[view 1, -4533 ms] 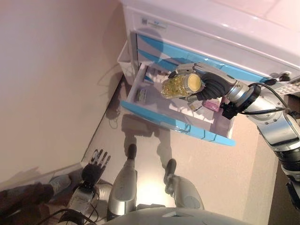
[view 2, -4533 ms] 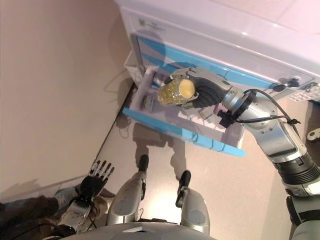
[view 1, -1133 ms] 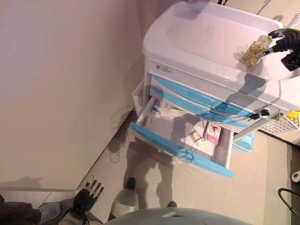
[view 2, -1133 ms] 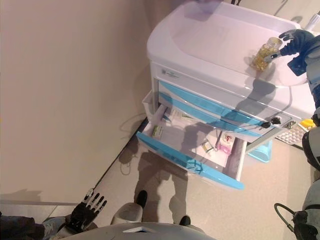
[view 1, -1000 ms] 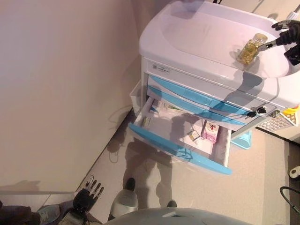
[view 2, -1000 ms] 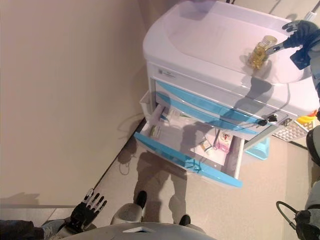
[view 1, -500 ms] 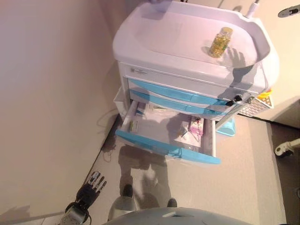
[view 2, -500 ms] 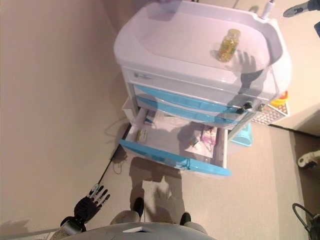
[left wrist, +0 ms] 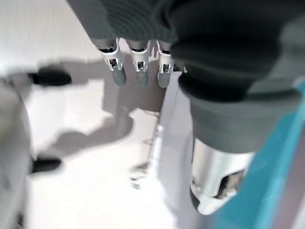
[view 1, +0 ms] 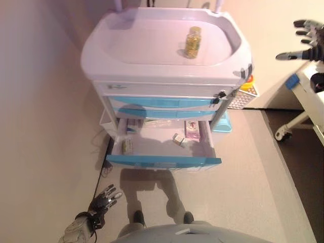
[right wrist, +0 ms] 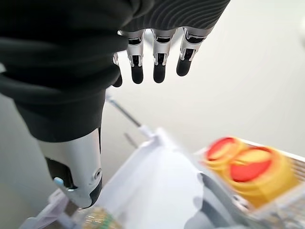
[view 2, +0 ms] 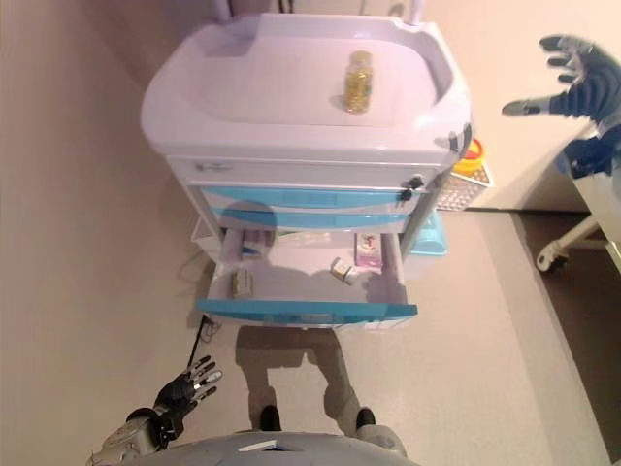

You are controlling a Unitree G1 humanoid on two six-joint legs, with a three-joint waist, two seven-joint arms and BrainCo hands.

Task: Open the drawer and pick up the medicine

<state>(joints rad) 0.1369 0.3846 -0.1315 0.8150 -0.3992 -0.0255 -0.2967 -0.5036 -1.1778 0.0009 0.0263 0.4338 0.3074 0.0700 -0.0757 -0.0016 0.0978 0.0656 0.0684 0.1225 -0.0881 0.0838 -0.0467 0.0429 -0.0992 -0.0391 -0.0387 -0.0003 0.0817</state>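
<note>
The medicine bottle (view 1: 192, 42), clear with yellow capsules, stands upright on the white cart top (view 1: 136, 45); it also shows blurred in the right wrist view (right wrist: 97, 220). The cart's bottom drawer (view 1: 164, 162), with a blue front, is pulled open. It holds a pink box (view 1: 191, 129), a small vial (view 1: 178, 139) and a pack (view 1: 126, 147). My right hand (view 1: 309, 43) is open and empty, raised far to the right of the cart, its fingers (right wrist: 159, 62) straight. My left hand (view 1: 104, 198) hangs open and empty low by the floor, left of the drawer.
A wire side basket (view 1: 246, 88) with a yellow and red container (right wrist: 248, 171) hangs on the cart's right side. A small blue bin (view 1: 223, 124) sits under it. A white trolley (view 1: 304, 101) stands at the right. A wall runs along the left.
The right hand has let go of the bottle, left it standing on the cart top, and drawn away to the right. The camera has swung, so the whole scene shifted.
</note>
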